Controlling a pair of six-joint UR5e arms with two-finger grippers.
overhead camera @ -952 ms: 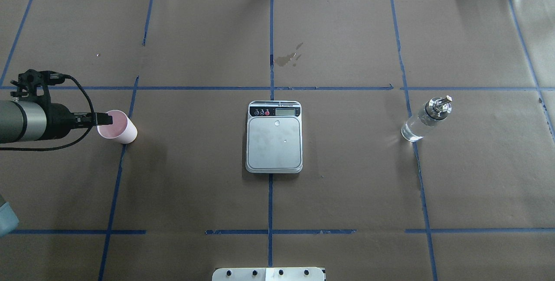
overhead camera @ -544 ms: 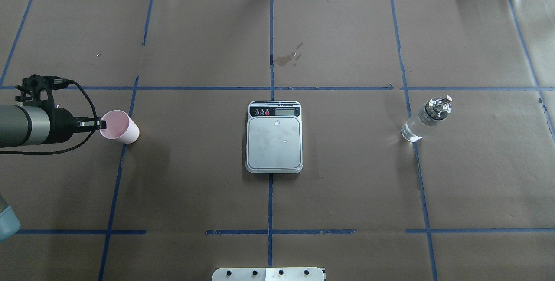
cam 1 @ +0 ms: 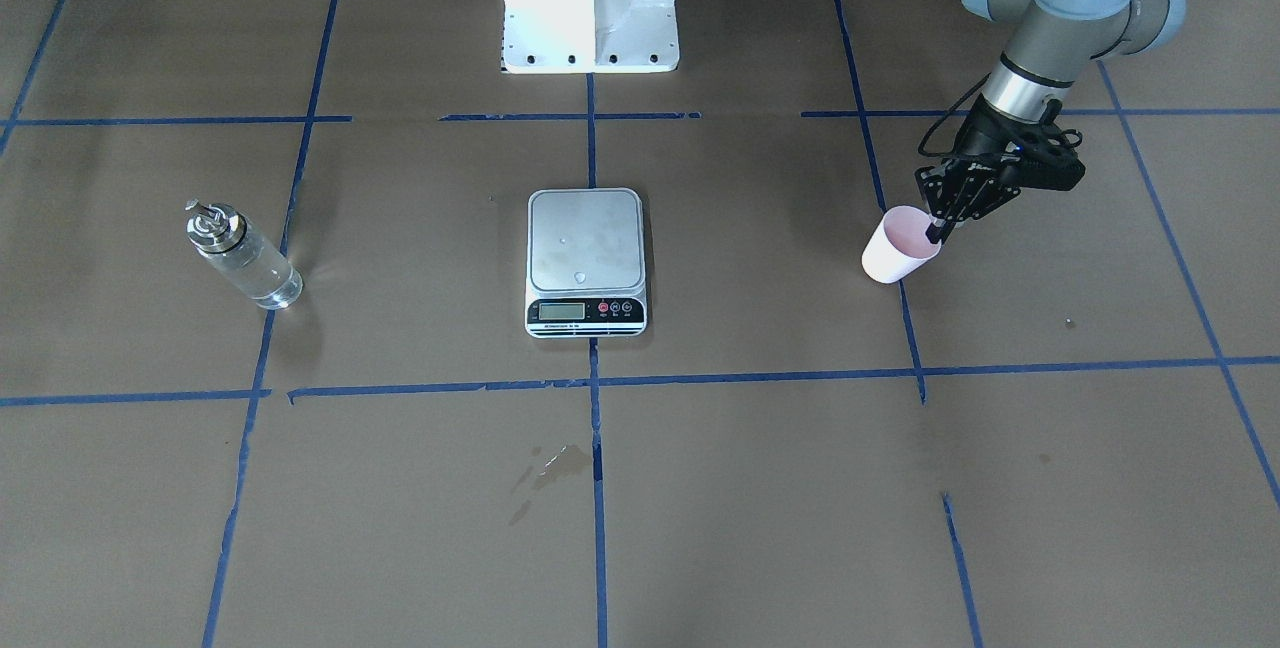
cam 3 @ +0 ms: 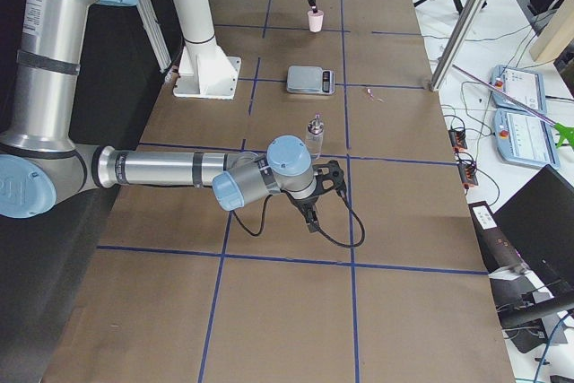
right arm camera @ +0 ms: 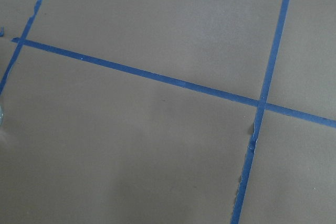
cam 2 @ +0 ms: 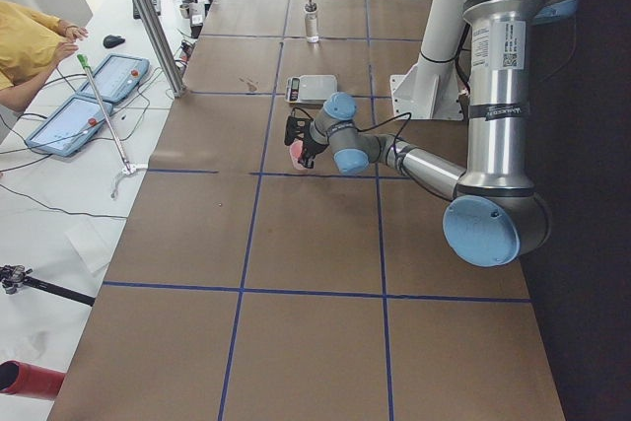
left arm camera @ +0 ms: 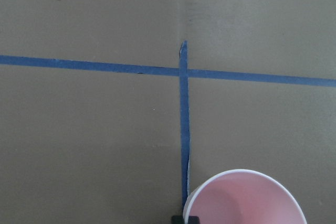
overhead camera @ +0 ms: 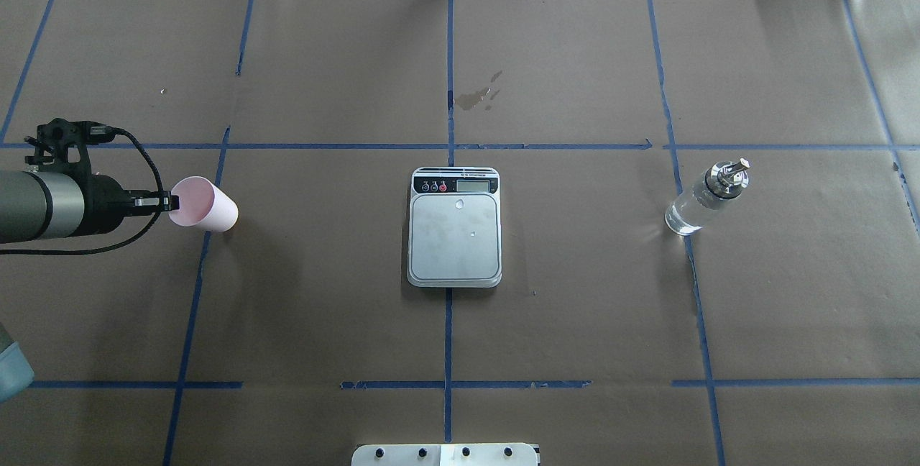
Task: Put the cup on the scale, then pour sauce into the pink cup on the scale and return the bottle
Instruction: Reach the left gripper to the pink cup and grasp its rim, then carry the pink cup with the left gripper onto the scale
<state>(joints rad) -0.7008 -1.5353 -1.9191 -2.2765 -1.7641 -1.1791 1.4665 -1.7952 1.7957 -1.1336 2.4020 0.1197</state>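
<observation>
**Cup pinched at the rim, left side of the table**

Left tool (overhead camera: 170, 201): clenched on the rim of the cup (overhead camera: 205, 205). One finger sits inside the mouth, the other outside the wall. Arm comes in low from the left edge of the overhead view.

Cup: mouth up, pink inside showing. It sits just beside a blue tape line (overhead camera: 192, 308), well apart from the scale (overhead camera: 454, 236) and not on it. Cannot tell whether its base touches the table (overhead camera: 575, 322). The left wrist view shows the cup's mouth at the bottom edge, with a dark bit of finger against the rim.

Scale: flat at mid-table on the centre tape line, display strip on the side away from the robot. A few small spots on the platform.

Bottle (overhead camera: 704, 200): upright on the robot's right, well apart from the scale, metal spout on top. Clear sauce (overhead camera: 683, 218) shows through the glass.

Right tool (cam 3: 310, 224): seen plainly only from the right-end camera, pointing down near the table on the near side of the bottle, apart from it. Cannot tell whether it is clenched or released. Its wrist view shows mostly brown table and tape.

Dark stain (overhead camera: 481, 96) on the table beyond the scale.
</observation>
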